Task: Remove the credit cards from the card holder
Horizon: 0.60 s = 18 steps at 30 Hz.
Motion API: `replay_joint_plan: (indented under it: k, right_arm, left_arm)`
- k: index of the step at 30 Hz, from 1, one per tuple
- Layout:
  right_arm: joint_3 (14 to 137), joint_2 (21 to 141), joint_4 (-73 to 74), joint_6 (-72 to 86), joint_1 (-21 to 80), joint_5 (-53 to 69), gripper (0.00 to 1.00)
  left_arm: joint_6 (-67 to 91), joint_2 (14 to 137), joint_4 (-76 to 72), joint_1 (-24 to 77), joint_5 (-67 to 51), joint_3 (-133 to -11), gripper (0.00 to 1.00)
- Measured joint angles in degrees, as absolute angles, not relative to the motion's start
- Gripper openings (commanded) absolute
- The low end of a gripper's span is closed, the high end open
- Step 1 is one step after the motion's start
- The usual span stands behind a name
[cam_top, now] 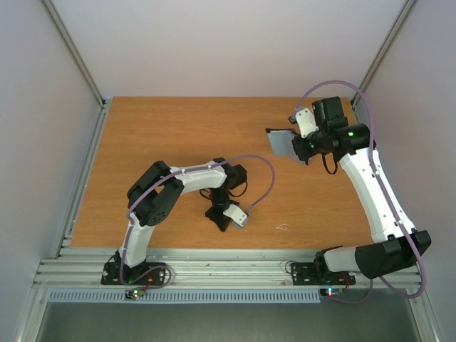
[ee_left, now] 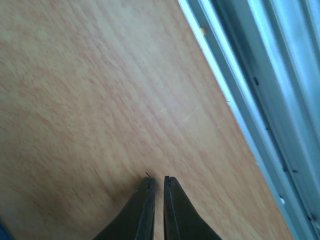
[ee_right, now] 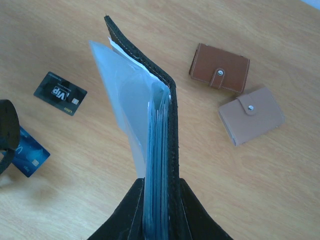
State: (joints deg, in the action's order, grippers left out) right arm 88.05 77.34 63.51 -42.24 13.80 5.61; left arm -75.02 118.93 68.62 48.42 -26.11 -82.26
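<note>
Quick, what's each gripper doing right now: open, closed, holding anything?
Left gripper: closed, nothing between its fingers.
Right gripper: closed on the card holder.

The holder (ee_right: 150, 115) stands on edge in the right gripper's (ee_right: 159, 187) jaws, raised over the tabletop (ee_right: 100, 210) (toward its far right side, seen from above). In the right wrist view two cards lie apart on the tabletop left of it, the far card (ee_right: 60, 93) and the near card (ee_right: 29, 154). On its right the far wallet (ee_right: 219, 67) and the near wallet (ee_right: 251, 116) lie just beside each other.
</note>
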Motion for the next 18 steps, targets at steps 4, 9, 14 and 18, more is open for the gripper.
replay_joint_plan:
  k: [4, 9, 14, 18]
  right_arm:
    - [87.3, 77.1, 63.6, -42.0, 13.8, 5.6, 0.04]
    - [86.7, 75.7, 63.9, -42.1, 13.8, 5.6, 0.04]
    - [86.7, 74.8, 63.9, -42.1, 13.8, 5.7, 0.04]
    - [86.7, 74.8, 63.9, -42.1, 13.8, 5.8, 0.04]
  left_arm:
    - [-72.9, 118.8, 64.1, 48.9, -25.2, -80.2, 0.05]
    - [-68.9, 118.4, 60.7, 48.8, -24.8, -80.3, 0.05]
    - [-66.6, 118.5, 58.7, 48.4, -24.1, -81.0, 0.05]
    - [-64.5, 118.8, 56.6, 48.2, -23.1, -82.1, 0.05]
